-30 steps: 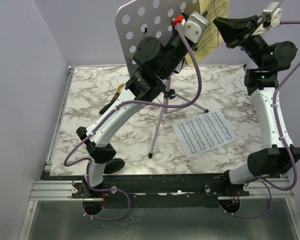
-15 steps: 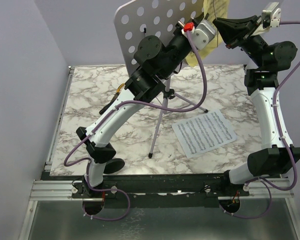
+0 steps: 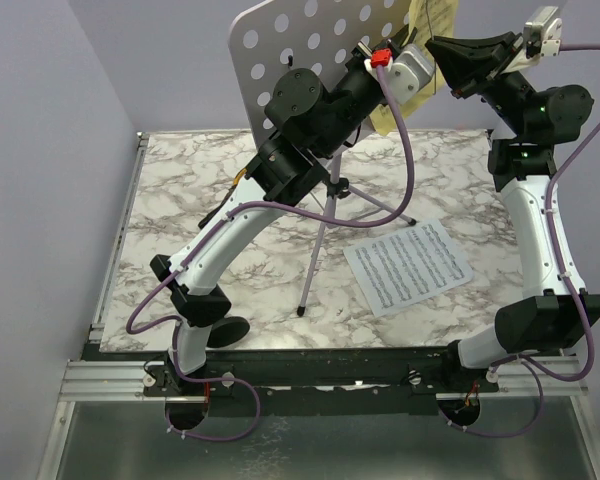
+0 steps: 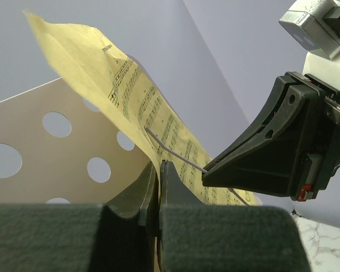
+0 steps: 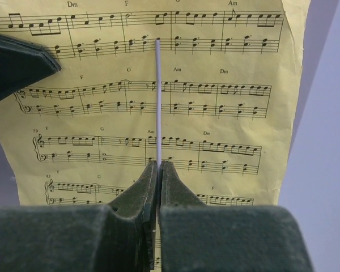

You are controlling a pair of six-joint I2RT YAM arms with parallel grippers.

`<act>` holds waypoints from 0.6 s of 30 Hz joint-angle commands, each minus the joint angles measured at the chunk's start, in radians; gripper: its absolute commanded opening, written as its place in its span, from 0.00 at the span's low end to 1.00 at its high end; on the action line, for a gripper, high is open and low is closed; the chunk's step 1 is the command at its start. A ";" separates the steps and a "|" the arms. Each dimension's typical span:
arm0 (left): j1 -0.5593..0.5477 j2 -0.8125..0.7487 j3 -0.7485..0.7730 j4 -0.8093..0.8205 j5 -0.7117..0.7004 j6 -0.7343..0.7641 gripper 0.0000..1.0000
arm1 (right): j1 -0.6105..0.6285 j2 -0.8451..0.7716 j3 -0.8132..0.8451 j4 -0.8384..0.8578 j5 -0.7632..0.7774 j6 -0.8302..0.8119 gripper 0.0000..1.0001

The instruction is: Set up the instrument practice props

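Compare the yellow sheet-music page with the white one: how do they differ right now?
Colour: the yellow page is on yellow paper, the white page white. Pose: the yellow page is held up by the left gripper; the white page lies flat on the marble table. Contact: the left gripper is pinched shut on the yellow page's edge; nothing touches the white page. Both carry printed staves.

Top view looks down; wrist views closely share yellow page (image 5: 226,113).
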 commanded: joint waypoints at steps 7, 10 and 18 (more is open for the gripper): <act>0.001 -0.025 0.025 0.108 -0.049 -0.011 0.06 | -0.002 -0.027 -0.010 0.048 -0.038 0.055 0.09; 0.001 -0.029 0.018 0.129 -0.088 -0.038 0.25 | -0.002 -0.023 -0.005 0.046 -0.041 0.058 0.22; 0.001 -0.031 0.012 0.101 -0.115 -0.058 0.39 | -0.002 -0.021 -0.005 0.043 -0.038 0.071 0.55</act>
